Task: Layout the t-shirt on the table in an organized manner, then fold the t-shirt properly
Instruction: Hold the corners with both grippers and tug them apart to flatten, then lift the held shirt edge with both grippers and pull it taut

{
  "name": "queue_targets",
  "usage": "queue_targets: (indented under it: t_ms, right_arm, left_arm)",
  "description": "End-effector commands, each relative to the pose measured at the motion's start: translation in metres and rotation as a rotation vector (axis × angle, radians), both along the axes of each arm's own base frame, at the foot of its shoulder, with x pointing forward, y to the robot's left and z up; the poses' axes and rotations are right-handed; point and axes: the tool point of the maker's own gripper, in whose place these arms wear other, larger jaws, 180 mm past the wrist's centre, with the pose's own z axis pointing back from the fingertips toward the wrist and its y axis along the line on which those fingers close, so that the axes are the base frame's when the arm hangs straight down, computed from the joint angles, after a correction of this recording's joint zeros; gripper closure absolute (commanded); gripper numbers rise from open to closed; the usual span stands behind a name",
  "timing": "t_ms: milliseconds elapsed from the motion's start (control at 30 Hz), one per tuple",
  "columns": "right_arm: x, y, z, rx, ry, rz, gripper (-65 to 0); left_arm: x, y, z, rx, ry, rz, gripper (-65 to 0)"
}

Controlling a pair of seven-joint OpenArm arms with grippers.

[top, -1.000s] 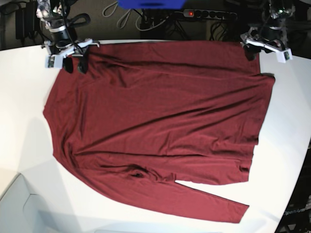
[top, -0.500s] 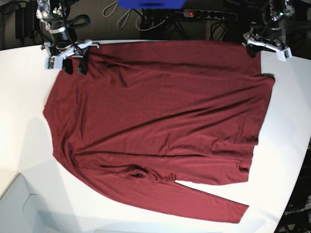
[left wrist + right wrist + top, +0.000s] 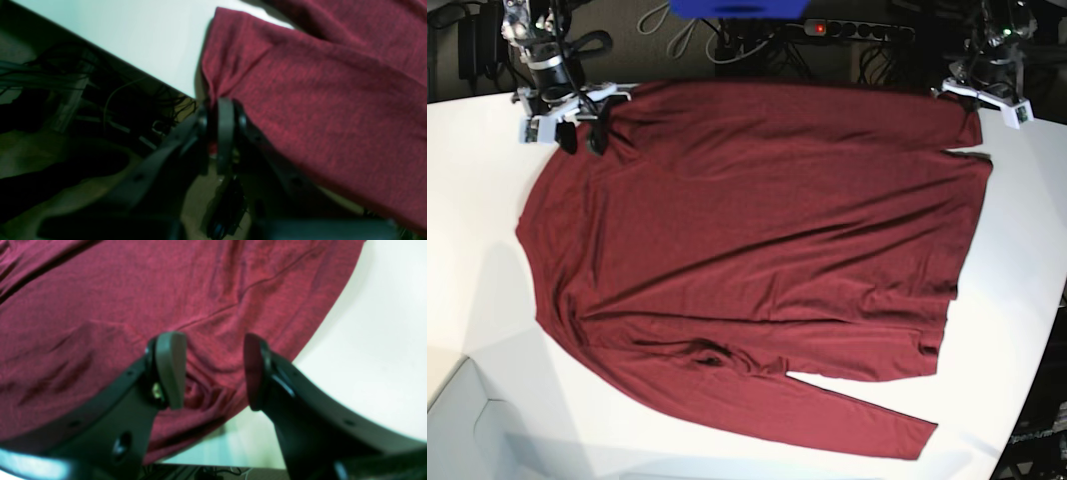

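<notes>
One t-shirt (image 3: 327, 110) corner pinched in left gripper (image 3: 222, 113).

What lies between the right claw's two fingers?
In the right wrist view, the open right claw has only the t-shirt edge and bare table behind its gap.

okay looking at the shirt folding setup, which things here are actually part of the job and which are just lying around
Part of the job:
- the t-shirt, spread out
- the table under it
- the left gripper, shut on the shirt's edge
- the right gripper, open over the shirt

Just lying about:
- the power strip behind the table
- the cables beside it
- the blue object at the top edge
</notes>
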Motion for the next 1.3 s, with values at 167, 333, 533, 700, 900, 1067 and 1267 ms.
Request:
queue_targets:
  t_ms: [167, 333, 533, 700, 900, 1067, 1267]
  right_arm:
    - [0.0, 0.002, 0.008, 0.003, -0.031, 0.013, -28.7]
    - [-0.015, 0.016, 0.0, 0.026, 0.009, 0.04, -28.8]
    - [-0.02, 0.035, -0.004, 0.057, 0.026, 0.076, -28.8]
    - [-0.032, 0.046, -0.009, 0.078, 0.058, 0.1, -28.8]
    - [-0.04, 0.048, -0.012, 0.08, 0.076, 0.103, -28.8]
    - [-0.045, 0.05, -0.019, 0.073, 0.1, 0.127, -28.8]
    - [-0.052, 0.047, -0.029, 0.069, 0.132, 0.122, -28.8]
  left_arm:
    - [0.035, -0.023, 0.031, -0.039, -0.14, -0.068, -0.5]
    - [0.041, -0.03, 0.055, -0.026, -0.195, -0.1, -0.5]
    - [0.054, -0.037, 0.08, -0.009, -0.262, -0.129, -0.5]
    - [0.055, -0.037, 0.083, -0.006, -0.271, -0.132, -0.5]
    - [0.056, -0.037, 0.085, -0.005, -0.275, -0.131, -0.4]
    - [0.061, -0.039, 0.096, 0.003, -0.305, -0.143, -0.4]
    - [0.063, -0.04, 0.098, 0.006, -0.314, -0.147, -0.4]
